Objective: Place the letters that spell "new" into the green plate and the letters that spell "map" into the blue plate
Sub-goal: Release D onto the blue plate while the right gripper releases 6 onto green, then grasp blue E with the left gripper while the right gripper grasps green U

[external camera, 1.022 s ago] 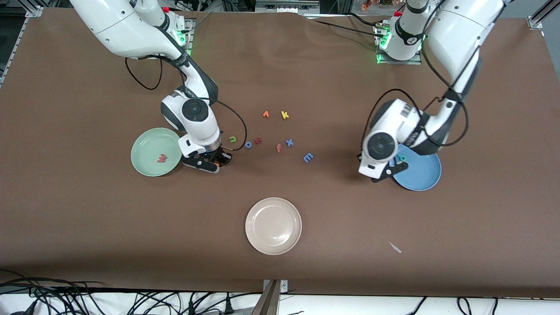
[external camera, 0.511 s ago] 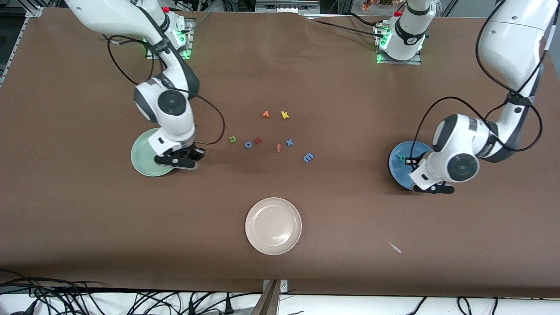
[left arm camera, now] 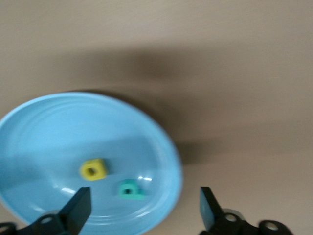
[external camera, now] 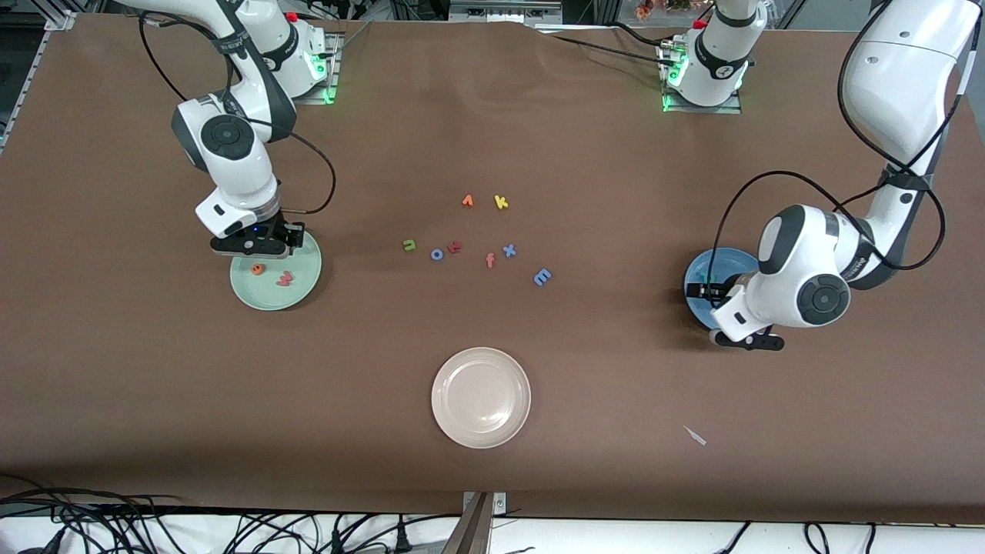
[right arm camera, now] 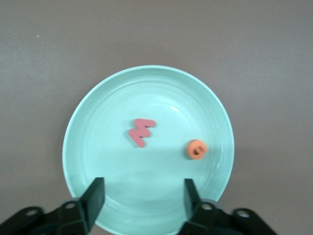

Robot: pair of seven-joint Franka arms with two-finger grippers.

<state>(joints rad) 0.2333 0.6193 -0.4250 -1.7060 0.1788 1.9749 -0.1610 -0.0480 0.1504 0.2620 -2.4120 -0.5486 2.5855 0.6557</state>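
Cream plate (external camera: 481, 397): lower centre of the front view, nearest the camera, bare.
Left arm pose: comes from its base at upper right, elbow high, wrist bent low at the blue plate (external camera: 702, 271) at centre right.
Left arm change: one second ago its wrist lay over the plate's inner edge; now it sits at the camera-side edge.
Left gripper (left arm camera: 144, 208): fingers wide apart, holding nothing, over the blue plate's rim.
Blue plate contents: yellow a (left arm camera: 93, 169) and teal p (left arm camera: 131, 189) lie beside each other in the left wrist view.
Blue m (external camera: 542, 277): on the table at mid-frame.
Green n (external camera: 409, 245): on the table, centre, just beside the blue o (external camera: 436, 254).
Right arm pose: reaches down from upper left, wrist upright above the green plate (external camera: 306, 283).
Right arm change: a second ago it was low beside the plate; the orange e (external camera: 258, 268) now lies in the plate.
Right gripper (right arm camera: 142, 200): fingers apart, empty, over the plate's edge.
Salmon-red w (external camera: 285, 278): in the green plate, near the e.
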